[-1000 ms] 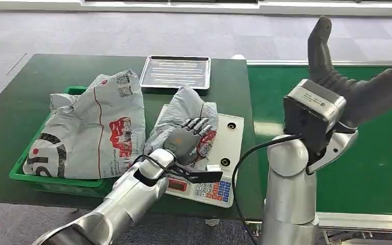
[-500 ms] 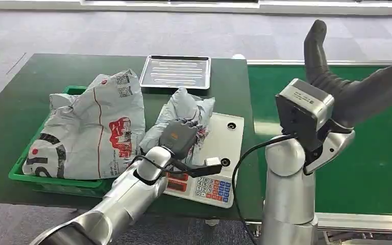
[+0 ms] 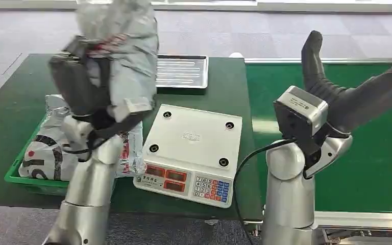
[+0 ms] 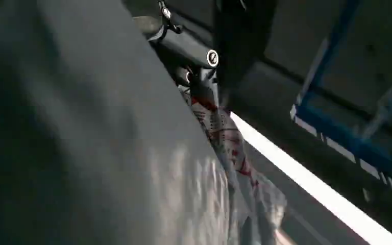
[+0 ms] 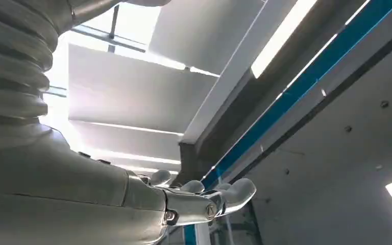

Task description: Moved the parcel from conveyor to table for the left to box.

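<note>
A crumpled grey parcel (image 3: 127, 46) with red print is lifted high above the table's left half, gripped by my left hand (image 3: 81, 76), which shows dark at the bag's left side. In the left wrist view the parcel (image 4: 107, 153) is pressed close against the camera, with dark fingers (image 4: 194, 51) at its edge. Below it, at the table's left edge, a green box (image 3: 30, 181) holds a larger grey parcel (image 3: 46, 153). My right hand (image 3: 319, 66) is raised over the green conveyor (image 3: 377, 153), fingers pointing up and empty; the right wrist view shows the hand (image 5: 204, 196) against the ceiling.
A white weighing scale (image 3: 189, 148) with a bare platform sits mid-table, its keypad at the front edge. A metal tray (image 3: 181, 71) lies at the back of the dark green table (image 3: 224, 76). The conveyor runs along the table's right side.
My left hand closed on the parcel lying on the scale and swung it up and to the left, over the green box. The scale's platform is now bare. The right arm barely moved.
</note>
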Available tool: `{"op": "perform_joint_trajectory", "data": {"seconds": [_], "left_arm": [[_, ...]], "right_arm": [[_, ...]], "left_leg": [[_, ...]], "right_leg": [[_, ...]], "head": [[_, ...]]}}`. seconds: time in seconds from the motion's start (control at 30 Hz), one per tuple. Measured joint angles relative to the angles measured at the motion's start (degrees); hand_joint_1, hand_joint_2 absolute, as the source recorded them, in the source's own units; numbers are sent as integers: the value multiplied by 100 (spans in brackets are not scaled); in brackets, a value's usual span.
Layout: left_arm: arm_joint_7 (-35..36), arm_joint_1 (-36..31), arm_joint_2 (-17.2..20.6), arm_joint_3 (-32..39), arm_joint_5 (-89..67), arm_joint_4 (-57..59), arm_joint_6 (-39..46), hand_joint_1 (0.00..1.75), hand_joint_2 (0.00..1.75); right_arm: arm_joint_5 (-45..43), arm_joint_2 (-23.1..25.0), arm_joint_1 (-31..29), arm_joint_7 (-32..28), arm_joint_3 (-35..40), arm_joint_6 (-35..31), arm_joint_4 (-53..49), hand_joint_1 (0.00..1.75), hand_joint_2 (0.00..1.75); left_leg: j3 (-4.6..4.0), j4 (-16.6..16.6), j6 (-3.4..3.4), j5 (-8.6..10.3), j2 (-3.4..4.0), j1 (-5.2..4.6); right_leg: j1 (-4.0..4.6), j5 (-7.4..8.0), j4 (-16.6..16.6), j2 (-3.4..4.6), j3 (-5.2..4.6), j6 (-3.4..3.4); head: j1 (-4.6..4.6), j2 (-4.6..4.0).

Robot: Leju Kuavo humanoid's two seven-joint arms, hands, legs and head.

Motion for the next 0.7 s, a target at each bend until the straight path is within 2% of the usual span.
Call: {"op": "perform_joint_trajectory", "data": {"seconds": [0.07,0.13,0.37,0.47,0.57,0.63,0.7], "left_arm": [[-61,-34,-70,675,292,-697,15,175,175],[-115,-52,-120,1112,338,-1096,17,175,175],[-146,-52,-208,1830,383,-1876,-37,175,175],[-387,-96,-221,2128,431,-2024,-50,175,175],[-648,-146,-236,2574,-421,-1961,-50,175,175],[-155,-125,-165,2669,-2033,-1577,-52,175,175],[1000,66,136,2544,-3342,-1042,-85,175,175]], "right_arm": [[-11,0,16,0,-13,-4,0,0,175],[-9,0,16,0,-17,-4,0,0,175],[-9,0,15,-4,-20,-2,0,0,175],[-9,2,14,0,-20,2,4,0,175],[-11,2,13,0,-17,2,24,0,175],[-63,2,6,-52,-20,2,30,0,175],[-157,2,-18,-142,-20,2,33,0,175]], "left_leg": [[1,-2,-1,0,-1,4],[0,-3,-1,1,-34,13],[-7,-2,-4,7,-68,13],[-7,-2,-3,7,-70,10],[-3,1,-3,7,-69,7],[-3,0,-2,9,-86,7],[1,-2,-7,12,-81,7]], "right_leg": [[0,-2,0,-1,0,-4],[5,-12,0,-43,16,-10],[13,-12,0,-70,28,-10],[11,-11,-1,-68,28,-9],[7,-11,-2,-69,24,-8],[7,-12,-2,-88,31,-8],[7,-12,-2,-82,28,-9]], "head": [[-2,0],[-2,0],[-2,0],[0,0],[0,0],[0,0],[4,0]]}}
